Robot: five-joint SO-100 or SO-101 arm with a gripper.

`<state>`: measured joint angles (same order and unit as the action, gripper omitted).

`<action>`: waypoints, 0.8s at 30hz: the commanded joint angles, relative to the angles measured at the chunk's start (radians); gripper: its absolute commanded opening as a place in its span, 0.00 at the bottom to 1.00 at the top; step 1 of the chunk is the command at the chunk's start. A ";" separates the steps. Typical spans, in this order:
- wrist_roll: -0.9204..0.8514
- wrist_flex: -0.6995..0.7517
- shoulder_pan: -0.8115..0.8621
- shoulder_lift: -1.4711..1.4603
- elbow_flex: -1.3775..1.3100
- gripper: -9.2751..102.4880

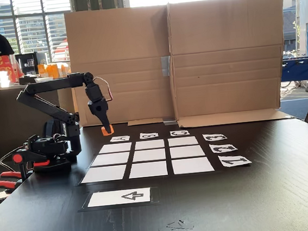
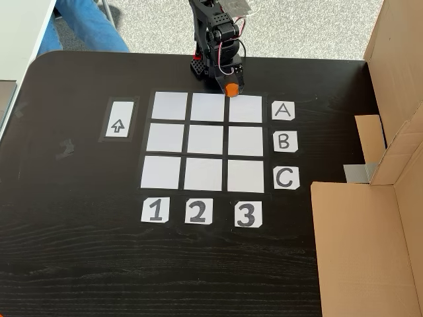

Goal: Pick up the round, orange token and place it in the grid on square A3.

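End effector (image 1: 107, 130) points down, clamped on the token (image 1: 108, 131), arm folded above the table (image 1: 270, 191)

Cardboard wall (image 1: 225, 59) behind seemingly unobstructed grid (image 2: 206, 140)

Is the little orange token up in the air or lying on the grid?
In the air: the token is pinched at the tip of the jaws, clear of the table, near square A3.

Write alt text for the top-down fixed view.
A black robot arm's gripper holds an orange token at the top edge of the grid's A3 corner square. Cards A–C and 1–3 edge the grid on a dark table.
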<state>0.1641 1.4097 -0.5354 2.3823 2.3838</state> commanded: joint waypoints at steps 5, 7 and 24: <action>0.012 -0.130 -0.066 -0.124 0.052 0.08; 0.015 -0.152 -0.080 -0.152 0.058 0.08; 0.121 -0.302 -0.183 -0.206 0.123 0.08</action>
<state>0.2669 1.1290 -0.7102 2.1706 2.5019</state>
